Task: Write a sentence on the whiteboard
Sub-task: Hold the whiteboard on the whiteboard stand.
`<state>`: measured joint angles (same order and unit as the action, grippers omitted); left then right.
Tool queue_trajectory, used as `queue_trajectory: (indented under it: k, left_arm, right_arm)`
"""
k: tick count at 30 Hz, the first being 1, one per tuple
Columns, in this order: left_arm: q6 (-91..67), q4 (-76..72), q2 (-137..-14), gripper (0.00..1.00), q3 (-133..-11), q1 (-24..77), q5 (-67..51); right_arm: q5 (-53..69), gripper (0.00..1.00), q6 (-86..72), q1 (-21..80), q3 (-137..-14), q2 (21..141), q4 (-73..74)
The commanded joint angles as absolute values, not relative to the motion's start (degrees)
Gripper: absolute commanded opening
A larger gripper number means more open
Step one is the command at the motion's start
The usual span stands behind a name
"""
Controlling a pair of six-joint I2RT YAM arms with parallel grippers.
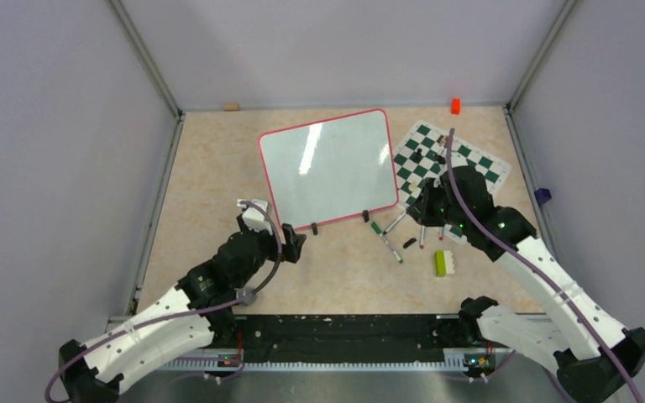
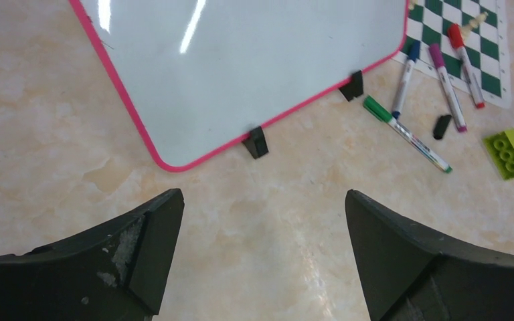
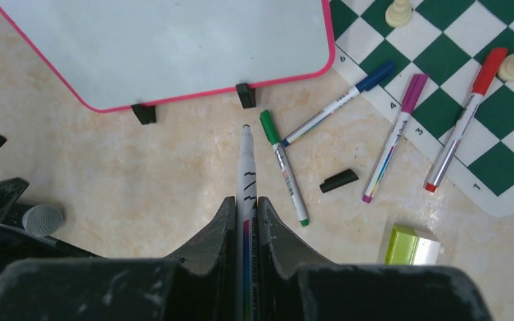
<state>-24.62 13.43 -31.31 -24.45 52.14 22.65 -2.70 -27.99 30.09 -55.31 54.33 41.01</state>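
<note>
You see a large rectangular glossy white board with thin red-pink rim and rounded corners (image 1: 327,168), flat on the beige marbled tabletop (image 1: 210,168), mid-table, slightly skewed. Two small black clips (image 1: 314,227) on its near edge. Surface plain white, glare streaks.

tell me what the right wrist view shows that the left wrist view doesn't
Only right wrist: the right gripper shut on an uncapped marker, tip toward the whiteboard. Both: the left gripper open over bare tabletop, the blank whiteboard, its black clips, green marker, blue marker, purple marker, red marker, loose black cap, lime brick and chess mat.
</note>
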Motion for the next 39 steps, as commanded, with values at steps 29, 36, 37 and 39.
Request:
queue_trajectory:
  k: [29,36,37,39]
  left_arm:
    - [-40.21,-35.69,-62.65,0.99,-25.48,-9.38,-39.83]
    - [-36.79,-39.00,-65.53,0.99,-24.86,-12.65,-40.30]
    - [-36.59,-39.35,-66.44,0.99,-25.07,-12.63,-40.75]
    - [-36.87,-42.77,-68.06,0.97,-24.43,-12.69,-42.78]
  right_arm:
    - [-4.29,0.00,-20.22,29.62,-59.58,59.64,24.38]
    - [-2.98,0.00,-20.76,29.62,-59.84,59.62,23.75]
    - [-2.72,0.00,-20.83,29.66,-59.81,59.64,23.81]
    - [-2.26,0.00,-21.06,29.66,-59.83,59.68,23.60]
